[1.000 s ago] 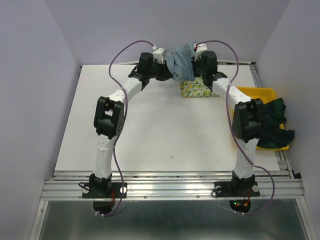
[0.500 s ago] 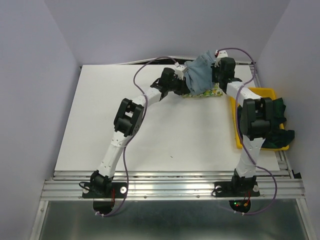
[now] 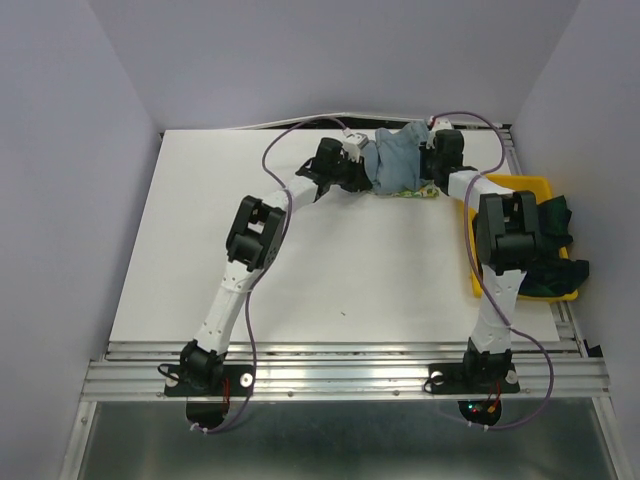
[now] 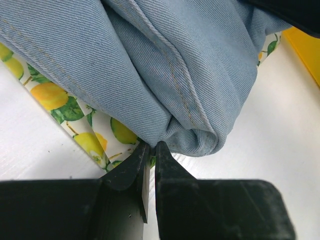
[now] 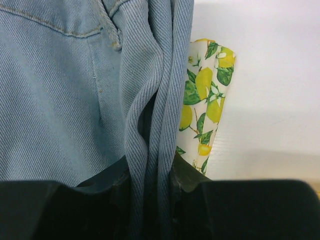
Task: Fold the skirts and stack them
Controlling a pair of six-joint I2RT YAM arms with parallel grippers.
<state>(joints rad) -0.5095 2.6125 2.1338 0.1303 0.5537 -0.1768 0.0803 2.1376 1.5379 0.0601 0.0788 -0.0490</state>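
Blue skirt (image 3: 398,162): held bunched at upper centre, over lemon skirt (image 5: 206,102).
Left end effector (image 4: 150,149): clamped on blue skirt's fold.
Right end effector (image 5: 150,172): clamped on blue skirt's edge.

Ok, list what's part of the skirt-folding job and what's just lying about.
Job: blue skirt; lemon skirt; plaid skirt.
Lying about: tray; table.

Blue-grey skirt (image 3: 398,160) bunched atop folded lemon skirt (image 5: 205,100) — plaid skirt (image 3: 555,250) in tray (image 3: 520,182).
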